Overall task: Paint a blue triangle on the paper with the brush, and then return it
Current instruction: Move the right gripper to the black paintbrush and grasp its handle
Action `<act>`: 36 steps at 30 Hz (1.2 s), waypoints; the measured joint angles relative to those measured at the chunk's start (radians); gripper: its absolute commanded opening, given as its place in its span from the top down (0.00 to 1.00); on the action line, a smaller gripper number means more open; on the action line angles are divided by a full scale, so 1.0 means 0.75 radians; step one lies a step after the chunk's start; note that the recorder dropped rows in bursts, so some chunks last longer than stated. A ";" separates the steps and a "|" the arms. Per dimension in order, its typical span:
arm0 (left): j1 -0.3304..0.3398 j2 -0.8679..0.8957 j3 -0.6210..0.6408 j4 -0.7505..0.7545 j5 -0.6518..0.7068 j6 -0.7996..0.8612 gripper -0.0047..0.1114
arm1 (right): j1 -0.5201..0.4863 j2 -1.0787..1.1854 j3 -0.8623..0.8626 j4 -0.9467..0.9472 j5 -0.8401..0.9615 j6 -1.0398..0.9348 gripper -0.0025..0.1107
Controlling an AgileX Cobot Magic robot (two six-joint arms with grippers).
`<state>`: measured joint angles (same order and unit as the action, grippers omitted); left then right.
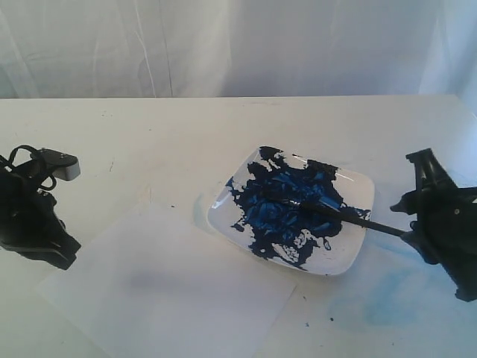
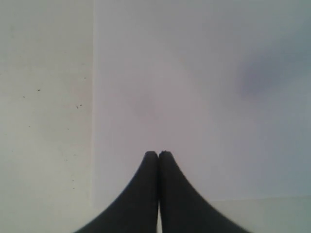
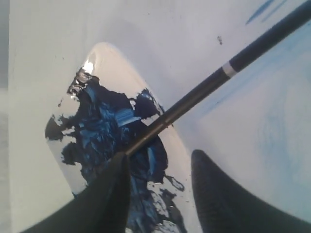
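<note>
One brush [image 1: 350, 216] lies in the dish [image 1: 358, 183]. We see its bristle end sunk in the dark blue paint [image 1: 279, 216] near the dish's middle, w/ the black handle slanting out over the right-hand rim and ending right at the R gripper [image 1: 411, 218]. In the R wrist view the handle runs across just past the fingertips. A white band rings it partway along, and its lower end goes out of sight behind one finger. The R gripper's jaws are partly open, w/ nothing clamped btwn them; whether that one finger touches the handle we can't tell.

Paint is smeared thick over most of the dish, w/ bare white at the corners and rim.

The paper [image 1: 171, 291] lies flat on the table [image 1: 149, 134] at the dish's left-front side, one corner near the rim and apart from the brush. We see the sheet plain white, w/ only a faint grey shade on it.

The L gripper [image 2: 158, 154] hangs over the paper near one edge, its two fingers pressed together tip to tip, gripping nothing. In the ext. view it sits at the far left, well apart from the dish.

Pale blue smears [image 1: 380, 298] mark the table in front of the R gripper, beside the dish. A white curtain [image 1: 223, 45] hangs behind the table.
</note>
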<state>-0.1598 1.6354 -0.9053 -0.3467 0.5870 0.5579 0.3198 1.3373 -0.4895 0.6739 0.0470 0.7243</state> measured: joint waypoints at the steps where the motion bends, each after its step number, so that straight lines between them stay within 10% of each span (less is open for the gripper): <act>1: 0.000 0.000 0.000 0.000 0.000 0.000 0.96 | 0.000 0.000 0.000 0.001 -0.007 0.052 0.63; 36: 0.000 0.000 0.000 0.000 -0.003 0.000 0.96 | 0.000 0.300 -0.095 0.008 -0.167 0.609 0.63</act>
<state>-0.1598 1.6354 -0.9053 -0.3467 0.5846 0.5579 0.3198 1.5620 -0.5605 0.6799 -0.0780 1.1812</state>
